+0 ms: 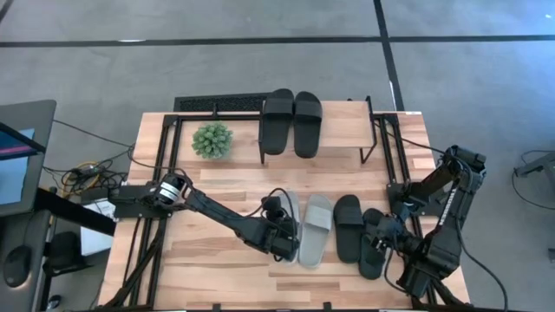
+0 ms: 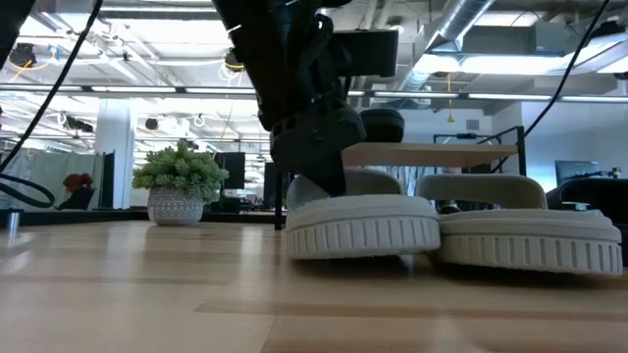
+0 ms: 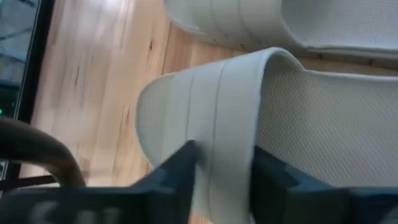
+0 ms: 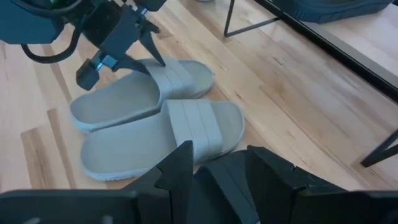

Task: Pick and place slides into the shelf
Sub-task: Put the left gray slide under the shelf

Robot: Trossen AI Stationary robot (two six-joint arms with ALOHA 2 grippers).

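The left gripper (image 3: 221, 171) had its fingers clamped across a grey slide's (image 1: 290, 227) strap; lift level toward the shelf (image 1: 347, 130) at twelve o'clock. The right gripper (image 4: 214, 165) straddled a black slide's (image 1: 375, 243) strap, grip unclear.

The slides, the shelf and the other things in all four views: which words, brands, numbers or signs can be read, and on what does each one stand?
Only TROSSEN can be read, on the right arm in the high view.
Grey slides: plain straps, no logo visible.
Black slides on the shelf: no marking visible.
Plant pot: a dotted pattern only, no text.
Screen at the left edge of the high view: too small to read.
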